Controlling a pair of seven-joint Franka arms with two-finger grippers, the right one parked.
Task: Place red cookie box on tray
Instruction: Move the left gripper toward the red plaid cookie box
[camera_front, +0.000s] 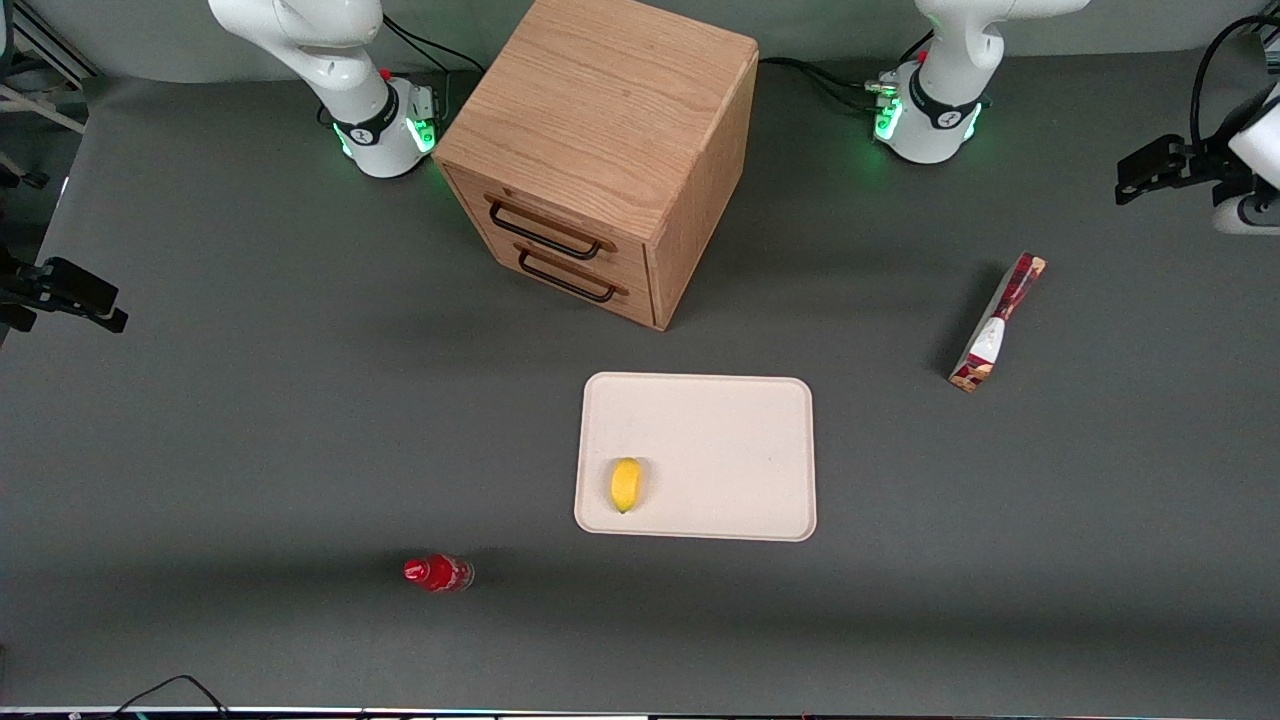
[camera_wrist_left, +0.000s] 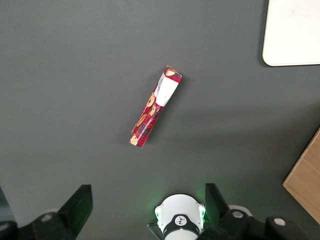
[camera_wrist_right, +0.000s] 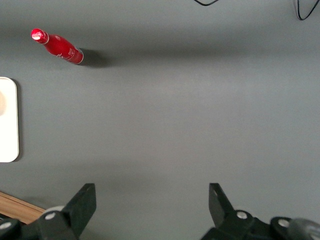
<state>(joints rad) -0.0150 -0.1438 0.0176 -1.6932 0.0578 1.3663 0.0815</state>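
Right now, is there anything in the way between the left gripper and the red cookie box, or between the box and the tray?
Nothing visible. The gripper hangs open high above the red cookie box, with only bare table between box and tray. A lemon sits on the tray's end toward the parked arm.

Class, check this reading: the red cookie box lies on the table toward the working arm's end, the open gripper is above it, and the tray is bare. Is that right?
Not quite. The tray is not bare: a lemon lies on it, as the front view shows. The rest holds: the red cookie box lies on the table toward the working arm's end, with the open gripper above it.
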